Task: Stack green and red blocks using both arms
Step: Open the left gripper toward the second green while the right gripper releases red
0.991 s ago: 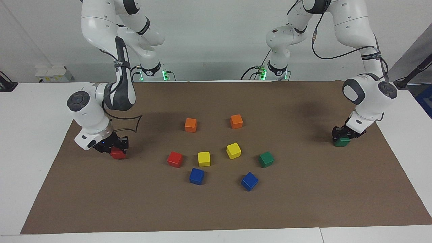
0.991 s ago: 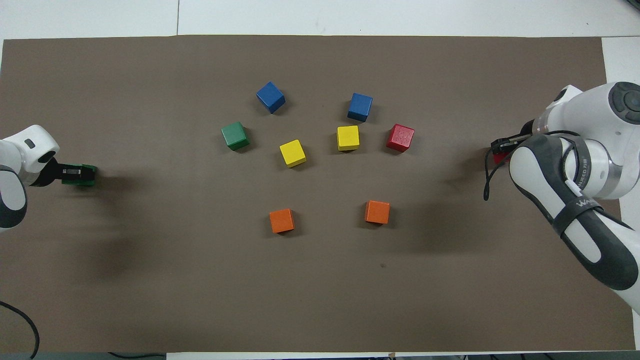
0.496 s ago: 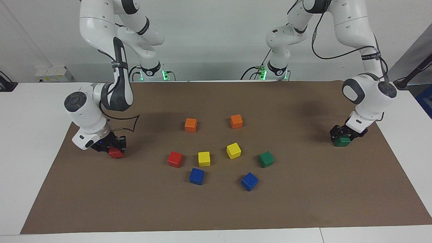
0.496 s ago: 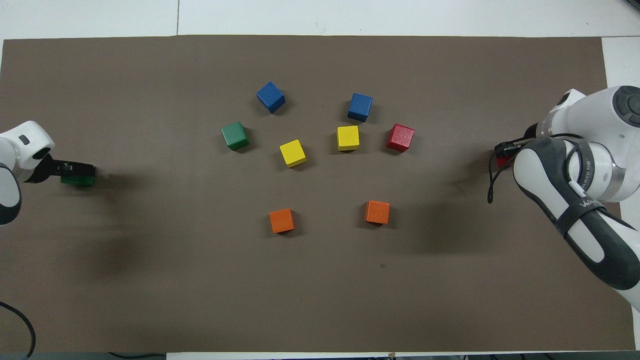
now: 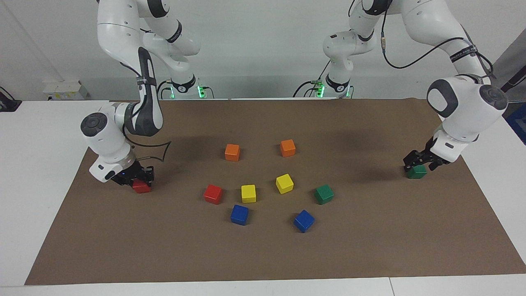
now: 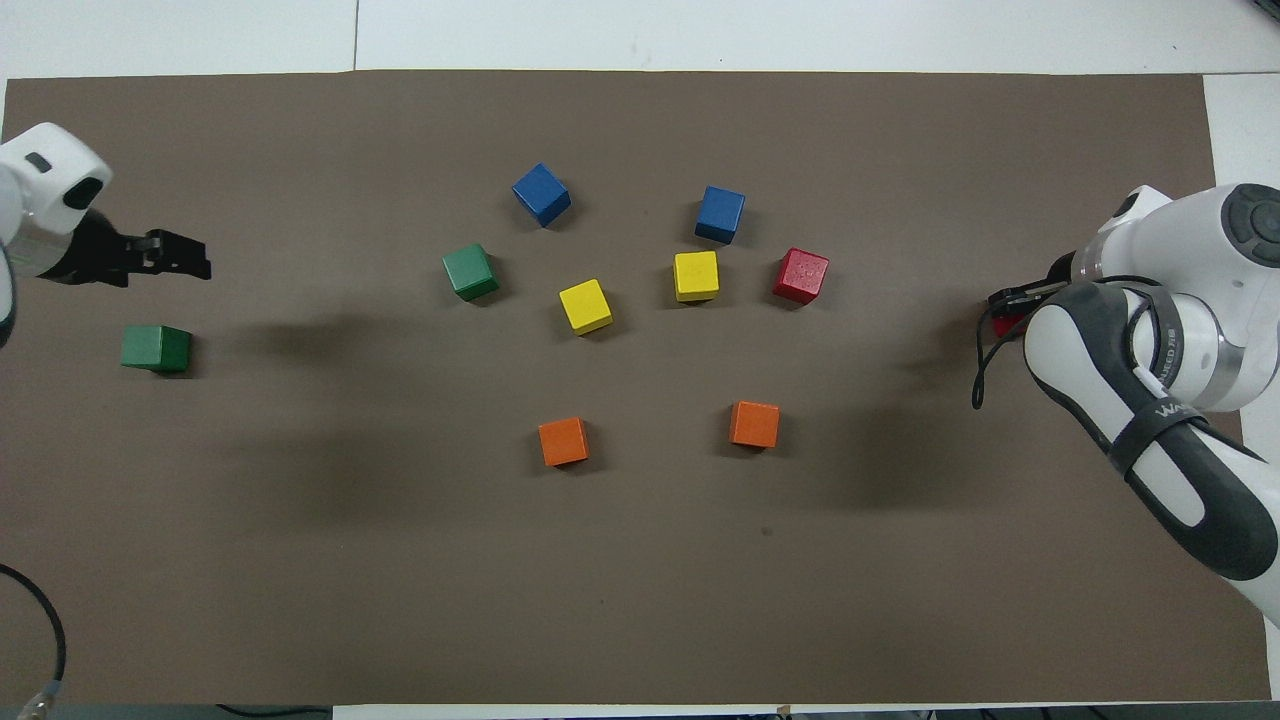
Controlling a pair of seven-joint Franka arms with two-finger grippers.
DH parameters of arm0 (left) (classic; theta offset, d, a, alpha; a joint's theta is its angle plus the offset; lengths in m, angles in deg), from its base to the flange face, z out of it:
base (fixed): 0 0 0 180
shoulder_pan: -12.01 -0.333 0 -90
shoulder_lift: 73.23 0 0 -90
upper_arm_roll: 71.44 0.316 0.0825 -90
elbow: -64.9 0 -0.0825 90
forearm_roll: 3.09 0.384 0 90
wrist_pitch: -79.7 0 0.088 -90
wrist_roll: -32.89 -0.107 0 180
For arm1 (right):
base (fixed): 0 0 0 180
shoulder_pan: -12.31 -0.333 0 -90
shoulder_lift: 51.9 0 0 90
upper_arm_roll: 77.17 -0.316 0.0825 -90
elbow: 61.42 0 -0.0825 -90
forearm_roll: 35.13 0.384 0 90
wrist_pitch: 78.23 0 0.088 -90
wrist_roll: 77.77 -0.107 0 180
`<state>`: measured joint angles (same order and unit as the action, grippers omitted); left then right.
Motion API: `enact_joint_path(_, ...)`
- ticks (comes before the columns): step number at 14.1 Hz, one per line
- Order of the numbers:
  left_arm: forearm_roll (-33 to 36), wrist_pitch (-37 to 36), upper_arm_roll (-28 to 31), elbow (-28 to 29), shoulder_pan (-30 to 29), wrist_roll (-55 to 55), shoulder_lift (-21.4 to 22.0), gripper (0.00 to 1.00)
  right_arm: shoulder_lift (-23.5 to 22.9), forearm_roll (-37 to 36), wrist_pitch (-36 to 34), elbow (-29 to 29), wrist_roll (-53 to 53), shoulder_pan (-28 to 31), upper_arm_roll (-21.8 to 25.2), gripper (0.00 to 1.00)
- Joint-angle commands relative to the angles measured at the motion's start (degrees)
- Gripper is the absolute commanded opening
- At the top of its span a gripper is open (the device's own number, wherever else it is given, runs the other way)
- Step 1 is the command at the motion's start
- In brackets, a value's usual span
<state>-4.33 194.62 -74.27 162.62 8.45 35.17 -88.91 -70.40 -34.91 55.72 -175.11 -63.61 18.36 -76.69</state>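
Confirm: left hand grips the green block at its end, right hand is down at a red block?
No. The left hand holds nothing: the overhead view shows the green block lying free, apart from it. The right hand is down at a red block.

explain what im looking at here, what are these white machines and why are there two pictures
These are two white robot arms, each ending in a small black gripper with two fingers. One picture faces the robots from across the table. The other looks down from above their end, so its sides are flipped.

On the brown mat lie small cubes. In the middle are orange cubes, yellow cubes, blue cubes, a central red block and a central green block.

The left gripper hovers open off to one side of an outer green block, not holding it. The right gripper is down at an outer red block, holding it.
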Motion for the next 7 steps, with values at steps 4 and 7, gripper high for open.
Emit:
enact_joint_path(4,0.09,-1.72,1.07,-5.68,14.26,29.14,-4.17,1.00,0.65,0.48,0.53,0.31,0.26,0.98,-0.66,1.00)
enact_joint_path(7,1.58,-2.79,1.24,-11.84,18.75,38.65,-10.41,1.00,2.76,0.48,-8.49,7.05,-7.08,-0.16,-1.19,1.00)
